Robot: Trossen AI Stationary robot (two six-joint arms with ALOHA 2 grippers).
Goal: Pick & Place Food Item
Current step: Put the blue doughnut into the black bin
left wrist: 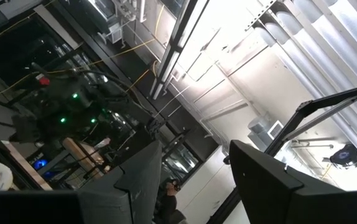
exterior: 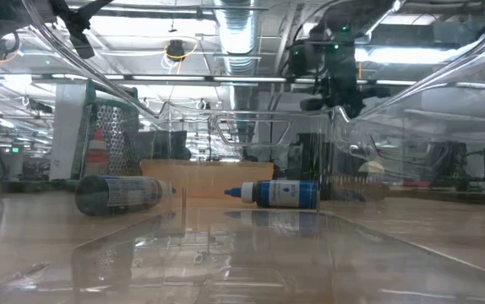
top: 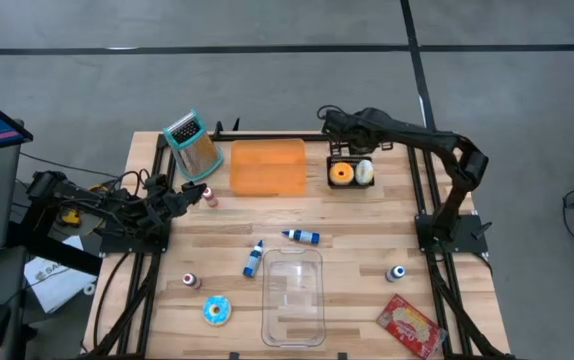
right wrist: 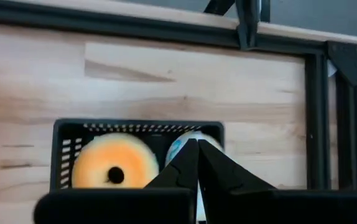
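A small black basket (top: 351, 186) stands at the far right of the table. It holds an orange ring doughnut (right wrist: 111, 165) and a round white item (right wrist: 180, 148) side by side. My right gripper (right wrist: 196, 149) hangs shut just above the basket, slanting down, with nothing between its fingers. In its wrist view the fingertips stand in front of the white item; I see no touch. My left gripper (left wrist: 194, 171) waits at the table's left edge (top: 182, 197), open and pointing up into the room.
An orange board (top: 267, 166) and a metal grater (top: 192, 143) lie at the far side. A clear tub (top: 294, 297) stands near the front middle. Small bottles (top: 301, 236) (top: 254, 259), a blue-yellow disc (top: 216, 311) and a red packet (top: 410, 327) are scattered about.
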